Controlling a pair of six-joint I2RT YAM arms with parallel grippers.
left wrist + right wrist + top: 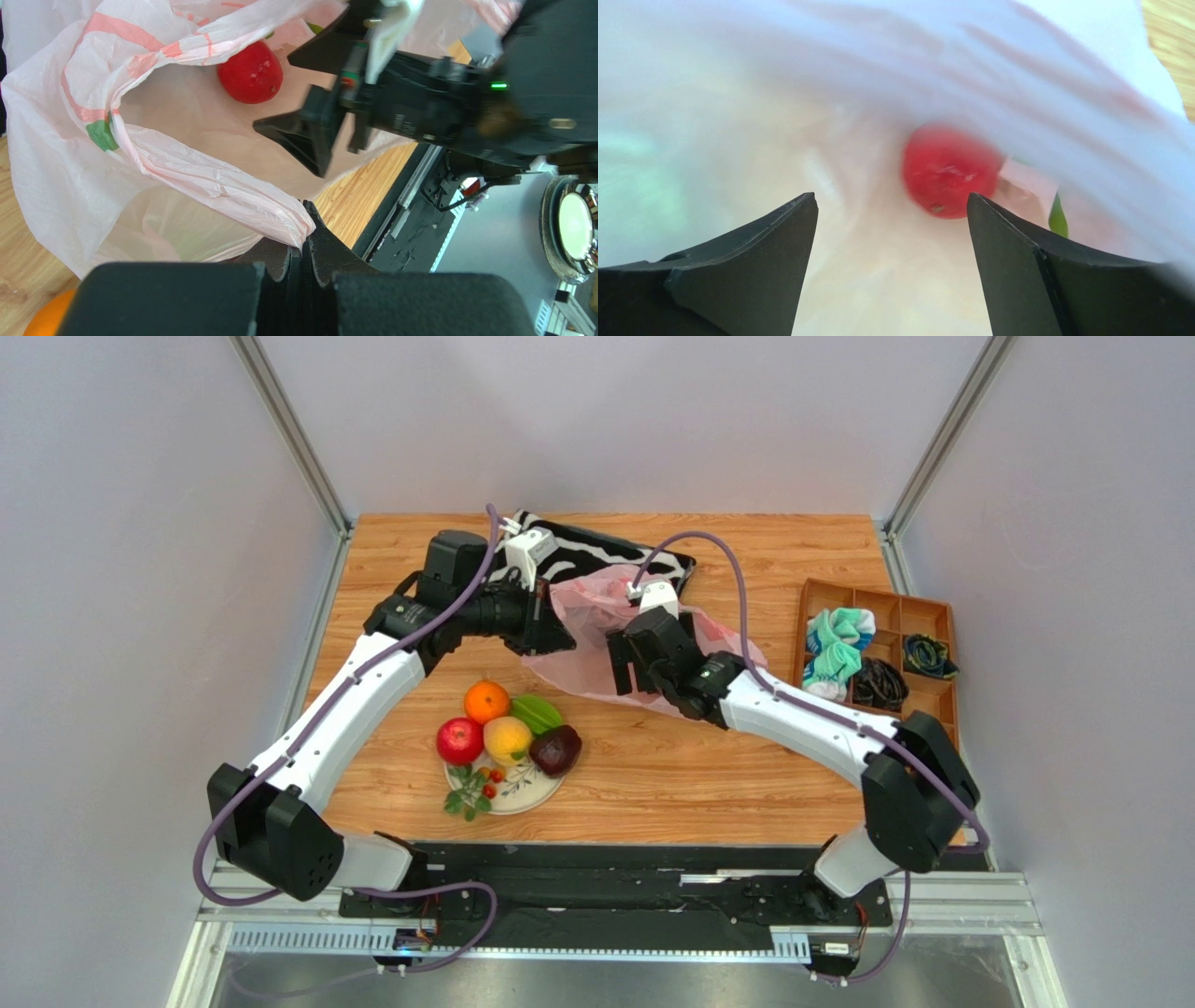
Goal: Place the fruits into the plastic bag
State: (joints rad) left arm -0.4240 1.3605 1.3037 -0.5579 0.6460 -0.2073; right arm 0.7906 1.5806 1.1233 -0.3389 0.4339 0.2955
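Note:
The pink plastic bag [596, 623] lies at mid table. My left gripper [556, 627] is shut on its rim [231, 196] and holds the mouth open. My right gripper [622, 661] is open and empty at the bag's mouth, its fingers [309, 133] pointing in. A red fruit [250, 71] lies inside the bag, just beyond my right gripper [892, 203] in the right wrist view [948, 171]. On the plate [536, 788] sit the orange [487, 702], red apple [459, 741], yellow-orange fruit [508, 739], green ridged fruit [536, 713], maroon fruit [556, 751] and berry sprig [474, 791].
A zebra-striped pouch [596, 553] lies behind the bag, partly under it. A brown compartment tray [926, 609] with cloth items stands at the right edge. The black rail runs along the table's near edge [617, 861].

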